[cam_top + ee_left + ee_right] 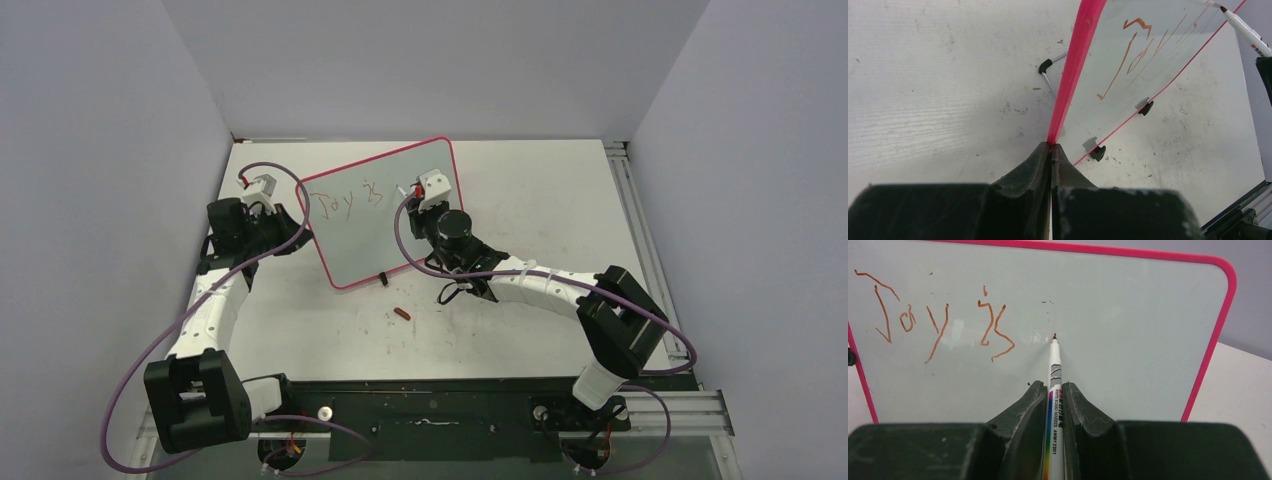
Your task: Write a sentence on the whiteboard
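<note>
The whiteboard [372,245], with its pink-red frame, stands tilted on the table. The reddish-brown handwriting [345,199] on it reads "Joy is" [935,322]. My left gripper [297,228] is shut on the board's left frame edge [1068,80], with the jaws pinched on the pink rim [1051,146]. My right gripper [418,196] is shut on a white whiteboard marker [1054,367]. The marker's tip [1054,335] is at the board face, just right of the "is". The marker also shows in the left wrist view [1243,27].
A small reddish-brown marker cap [402,315] lies on the table in front of the board. The board's black feet [1097,152] and wire stand [1046,66] rest on the scuffed tabletop. A metal rail [640,230] runs along the right edge. Grey walls enclose the table.
</note>
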Controlling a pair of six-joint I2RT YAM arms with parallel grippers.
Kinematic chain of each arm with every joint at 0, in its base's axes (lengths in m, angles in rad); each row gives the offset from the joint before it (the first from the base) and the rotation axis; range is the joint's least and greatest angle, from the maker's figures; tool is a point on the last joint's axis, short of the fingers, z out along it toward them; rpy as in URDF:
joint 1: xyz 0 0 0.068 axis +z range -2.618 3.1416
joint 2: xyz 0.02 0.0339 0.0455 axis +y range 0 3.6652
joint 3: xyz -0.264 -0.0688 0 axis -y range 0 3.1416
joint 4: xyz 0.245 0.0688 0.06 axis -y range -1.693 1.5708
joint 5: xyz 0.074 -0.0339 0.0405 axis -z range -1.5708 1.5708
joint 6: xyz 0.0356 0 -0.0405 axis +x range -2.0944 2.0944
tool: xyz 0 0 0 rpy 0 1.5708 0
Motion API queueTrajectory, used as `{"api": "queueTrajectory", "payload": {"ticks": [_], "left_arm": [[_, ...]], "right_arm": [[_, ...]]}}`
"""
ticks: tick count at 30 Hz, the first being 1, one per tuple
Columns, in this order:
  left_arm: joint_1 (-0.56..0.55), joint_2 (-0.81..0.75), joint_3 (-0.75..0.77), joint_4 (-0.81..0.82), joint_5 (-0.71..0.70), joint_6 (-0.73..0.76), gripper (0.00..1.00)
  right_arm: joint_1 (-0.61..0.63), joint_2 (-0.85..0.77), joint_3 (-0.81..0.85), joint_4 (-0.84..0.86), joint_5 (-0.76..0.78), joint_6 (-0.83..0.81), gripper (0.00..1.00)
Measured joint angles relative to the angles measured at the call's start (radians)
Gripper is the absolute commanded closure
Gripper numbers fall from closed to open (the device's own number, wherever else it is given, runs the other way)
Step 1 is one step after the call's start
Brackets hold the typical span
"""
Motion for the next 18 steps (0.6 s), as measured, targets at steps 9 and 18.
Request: {"api": "queueTrajectory", "payload": {"ticks": [9, 18], "left_arm": [[0.000, 0.000, 0.000, 0.000, 0.000, 0.000, 1.00], [0.000, 0.000, 0.000, 0.000, 0.000, 0.000, 1.00]], "right_arm": [[0.001, 0.000, 0.000, 0.000, -0.011, 0.000, 0.95], [0.010, 0.000, 0.000, -0.006, -0.014, 0.000, 0.95]]}}
